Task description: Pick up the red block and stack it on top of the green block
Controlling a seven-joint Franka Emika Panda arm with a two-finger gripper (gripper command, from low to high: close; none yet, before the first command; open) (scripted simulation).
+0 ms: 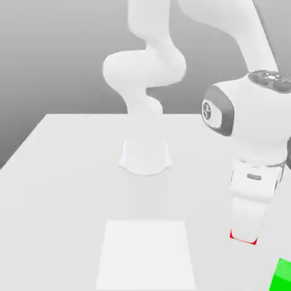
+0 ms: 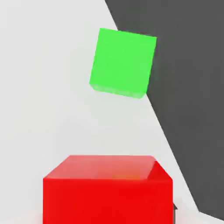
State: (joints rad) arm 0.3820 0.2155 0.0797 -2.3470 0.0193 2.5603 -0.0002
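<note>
The red block (image 1: pixel 243 239) is a small glossy cube low over the white table (image 1: pixel 68 170) at the exterior view's right. The hand covers most of it, so a thin red edge peeks out below. My gripper (image 1: pixel 243 234) has come straight down over it and is shut on it. The green block (image 1: pixel 282 275) sits on the table a short way nearer the camera and further right, cut off by the picture's corner. In the hand view the red block (image 2: pixel 107 190) is very close, and the green block (image 2: pixel 123 61) lies beyond it, turned slightly.
The arm's round base (image 1: pixel 145 156) stands at the table's middle. A paler square patch (image 1: pixel 146 253) marks the table's front. In the hand view the table edge (image 2: pixel 168 131) runs just past the green block, with dark floor (image 2: pixel 192 87) beyond.
</note>
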